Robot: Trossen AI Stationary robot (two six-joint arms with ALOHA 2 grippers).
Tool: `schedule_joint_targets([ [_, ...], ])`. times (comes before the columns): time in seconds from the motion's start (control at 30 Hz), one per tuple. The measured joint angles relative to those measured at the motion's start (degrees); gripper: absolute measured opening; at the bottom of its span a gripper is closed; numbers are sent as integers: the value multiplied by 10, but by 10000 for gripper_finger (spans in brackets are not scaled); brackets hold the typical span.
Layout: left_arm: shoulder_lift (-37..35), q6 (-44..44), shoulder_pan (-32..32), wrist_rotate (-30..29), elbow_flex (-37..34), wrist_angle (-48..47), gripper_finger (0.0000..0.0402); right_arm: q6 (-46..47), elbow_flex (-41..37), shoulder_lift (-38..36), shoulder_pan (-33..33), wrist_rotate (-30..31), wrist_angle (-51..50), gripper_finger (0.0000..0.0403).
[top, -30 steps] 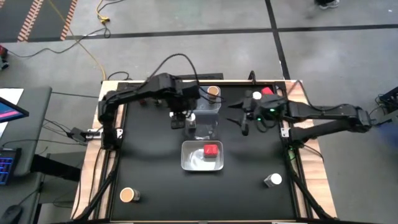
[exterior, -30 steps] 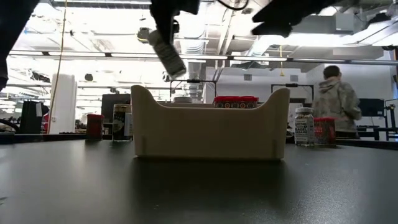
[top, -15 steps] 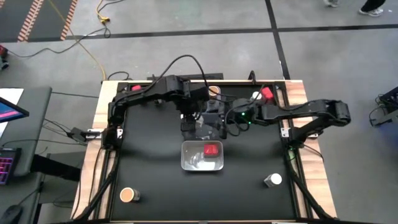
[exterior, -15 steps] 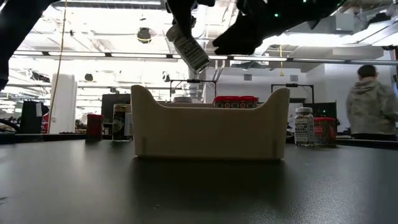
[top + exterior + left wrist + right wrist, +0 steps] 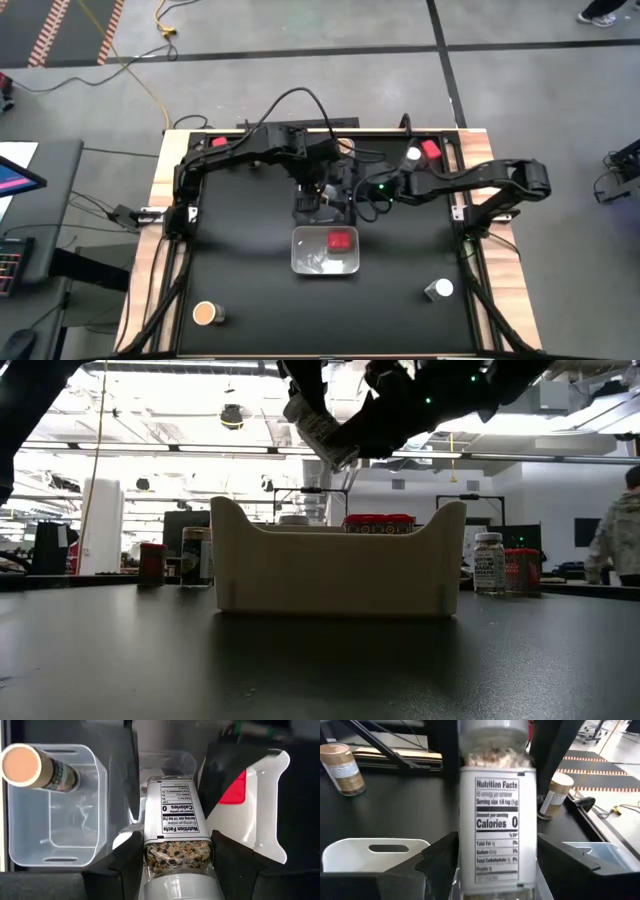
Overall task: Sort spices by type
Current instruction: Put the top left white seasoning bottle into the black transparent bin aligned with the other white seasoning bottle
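At the high view's centre, a white bin [image 5: 324,262] holds a red-topped jar [image 5: 339,240]. Just above it, the left gripper [image 5: 170,851] is clamped on a seasoning jar [image 5: 172,827]; the right gripper's [image 5: 492,857] fingers straddle it, apart.

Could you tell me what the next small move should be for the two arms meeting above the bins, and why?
Probably the right gripper should close its jaws on the spice jar. The left gripper holds that jar by its cap end in the air above the clear bins, and the right jaws stand open on either side of its label end without gripping it, so a handover looks set up.
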Motion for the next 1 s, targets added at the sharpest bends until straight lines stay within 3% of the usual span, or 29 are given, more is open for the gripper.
schedule_joint_targets([
  [0.47, 1, 1, 0, 2, 0, 2, 195, 1, 8, 5, 0, -17, 21, 283],
  [0.67, 2, 4, 0, 1, 0, 6, 199, 4, 31, 5, 0, -22, -21, 221],
  [1.0, 3, 10, 0, -2, 0, 14, 205, 2, 36, 3, -3, -22, -44, 217],
])
